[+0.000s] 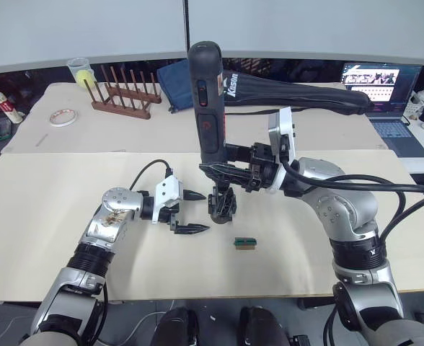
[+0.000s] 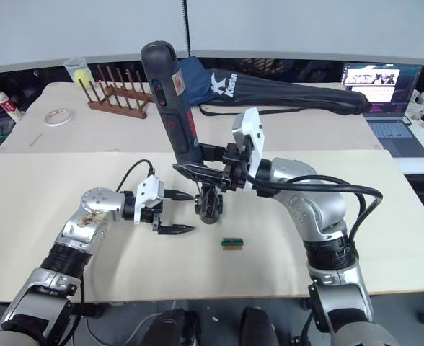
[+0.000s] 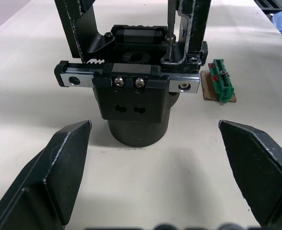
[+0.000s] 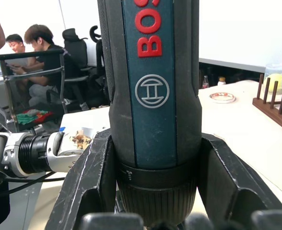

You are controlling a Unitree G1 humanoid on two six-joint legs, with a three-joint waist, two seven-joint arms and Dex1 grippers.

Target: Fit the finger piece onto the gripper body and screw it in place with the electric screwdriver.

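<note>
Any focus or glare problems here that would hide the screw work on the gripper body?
Left wrist view: the gripper body and its screw heads are sharp and evenly lit, while the left gripper fingers near the lens look soft. Right wrist view: the electric screwdriver is crisp, and the white panel behind is washed out. Left eye view: soft, even light, faint shadows on the table.

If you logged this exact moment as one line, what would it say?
right gripper: shut on electric screwdriver, upright, bit down on gripper body | left gripper: open, beside body | green block: on table
</note>
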